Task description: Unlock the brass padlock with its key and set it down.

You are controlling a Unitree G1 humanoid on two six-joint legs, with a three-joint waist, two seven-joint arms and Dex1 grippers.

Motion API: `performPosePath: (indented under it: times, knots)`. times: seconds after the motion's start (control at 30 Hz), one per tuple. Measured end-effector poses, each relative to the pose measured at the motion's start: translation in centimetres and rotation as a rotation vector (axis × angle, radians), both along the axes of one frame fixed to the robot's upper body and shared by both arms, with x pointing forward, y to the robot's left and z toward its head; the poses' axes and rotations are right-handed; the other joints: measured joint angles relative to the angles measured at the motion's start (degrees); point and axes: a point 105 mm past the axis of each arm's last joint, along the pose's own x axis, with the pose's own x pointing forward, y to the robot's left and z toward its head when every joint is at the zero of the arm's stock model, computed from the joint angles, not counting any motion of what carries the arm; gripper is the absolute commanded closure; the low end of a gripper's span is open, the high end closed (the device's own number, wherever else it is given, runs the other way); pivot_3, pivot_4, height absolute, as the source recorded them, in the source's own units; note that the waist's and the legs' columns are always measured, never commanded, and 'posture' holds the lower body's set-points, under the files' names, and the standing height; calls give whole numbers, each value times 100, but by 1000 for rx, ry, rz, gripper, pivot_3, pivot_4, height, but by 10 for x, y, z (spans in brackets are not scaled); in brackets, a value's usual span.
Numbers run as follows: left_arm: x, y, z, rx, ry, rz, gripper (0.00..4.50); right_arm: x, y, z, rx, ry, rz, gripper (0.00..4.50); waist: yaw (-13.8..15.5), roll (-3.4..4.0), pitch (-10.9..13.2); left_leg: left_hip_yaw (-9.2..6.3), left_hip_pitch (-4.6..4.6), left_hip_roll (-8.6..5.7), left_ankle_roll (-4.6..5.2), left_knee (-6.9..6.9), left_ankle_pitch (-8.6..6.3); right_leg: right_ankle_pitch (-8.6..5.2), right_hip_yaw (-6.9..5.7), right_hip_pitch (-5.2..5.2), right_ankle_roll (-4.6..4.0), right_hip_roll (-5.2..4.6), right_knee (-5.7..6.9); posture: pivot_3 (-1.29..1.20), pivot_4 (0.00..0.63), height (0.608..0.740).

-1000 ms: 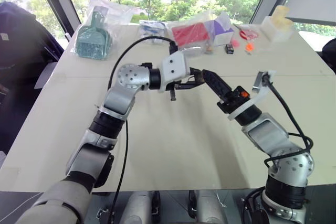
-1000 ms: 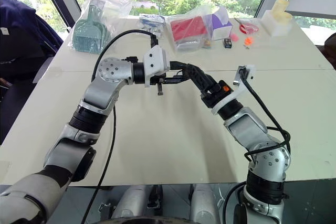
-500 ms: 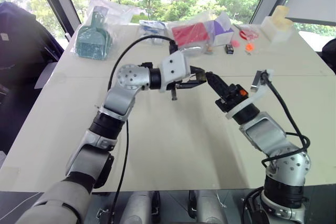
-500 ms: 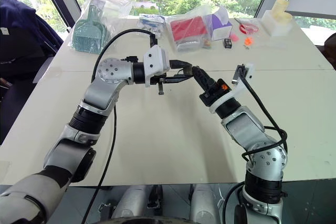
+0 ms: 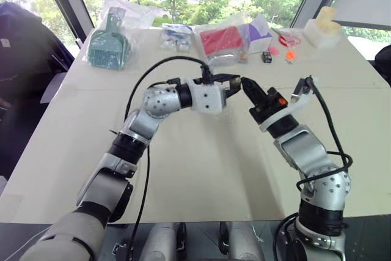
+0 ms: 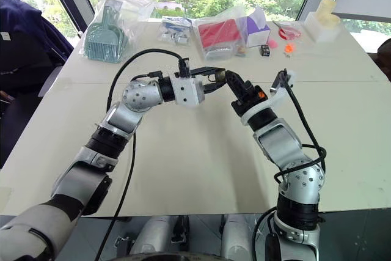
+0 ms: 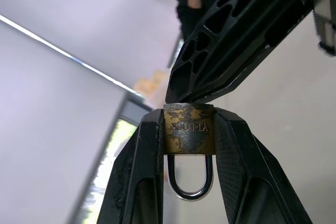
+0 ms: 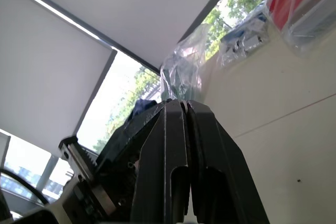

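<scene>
1. As the two arms meet above the pale tabletop [image 5: 201, 169], the left gripper [image 7: 189, 129] is clamped on the brass padlock [image 7: 189, 128], a small tarnished yellow-gold block with stamped lettering, pinched by its two flat sides between the black fingers [image 7: 139, 171].

2. The padlock is held in the air, well clear of the table, with its thin silvery shackle loop [image 7: 190, 182] pointing back toward the left wrist and its bottom face turned outward toward the other arm.

3. The right gripper [image 8: 185, 109] has its black fingers pressed together, and their tips sit against that outward face of the brass body, as the left wrist view shows.

4. The key cannot be made out; whether it is pinched between the closed right fingertips is too small to tell.

5. The coming move appears to turn on one line: the padlock's long axis, shackle to keyhole face, runs roughly along the left fingers, and the right gripper must come in along it, tip to face.

6. At the table's far edge lie clear plastic bags [image 5: 116, 35] of oddments.
</scene>
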Motion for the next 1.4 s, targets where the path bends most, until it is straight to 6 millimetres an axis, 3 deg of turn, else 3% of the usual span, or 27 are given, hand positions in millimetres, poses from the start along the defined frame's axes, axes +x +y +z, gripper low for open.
performPosePath:
  times: [0.17,0.3,0.4,0.5,0.6,0.9,1.23,1.33,1.4]
  knots:
    - [4,2,1,29,-177,28,3739,4,2,3,65,25,11,4431,7,1,0,2,-1,0,1,0,0,0,0,1,0,-1,1,0,150,735]
    - [8,-4,1,-11,-68,7,3739,6,-5,5,-37,-29,-31,4431,11,1,0,7,-2,0,1,0,-1,-1,0,2,1,-2,-2,0,150,735]
    - [8,-7,3,-29,36,-32,3739,2,-15,3,-125,-86,-52,3097,-13,1,0,9,-2,2,2,0,-1,-1,0,1,2,-2,-7,0,150,735]
    - [5,-9,5,35,21,-73,3739,1,-29,-2,-300,-143,-77,1484,-9,2,1,12,0,1,7,0,-4,-1,-1,1,2,-2,-7,0,150,735]
    - [9,-3,5,53,29,-71,3739,-3,-32,-4,-362,-176,-36,27,-15,2,1,11,3,5,7,0,-4,-1,0,2,3,-1,-6,0,150,735]
    - [7,3,7,50,56,-100,3739,-9,-26,3,-397,-249,62,27,13,2,1,8,2,3,9,3,-5,0,0,6,3,-5,-8,0,150,735]
    - [-12,-8,13,28,32,-181,3739,-10,-15,4,-398,-259,122,27,7,2,1,7,3,3,9,3,-5,0,-1,6,2,-4,-8,0,150,735]
    - [-14,-10,14,30,31,-187,3739,-8,-15,1,-382,-248,124,897,9,2,1,8,3,3,9,4,-5,0,-1,7,2,-4,-8,0,150,735]
    - [-13,-10,13,31,38,-184,3739,-8,-14,2,-374,-256,130,1843,4,2,1,8,3,3,9,4,-5,0,-1,6,2,-4,-8,0,150,735]
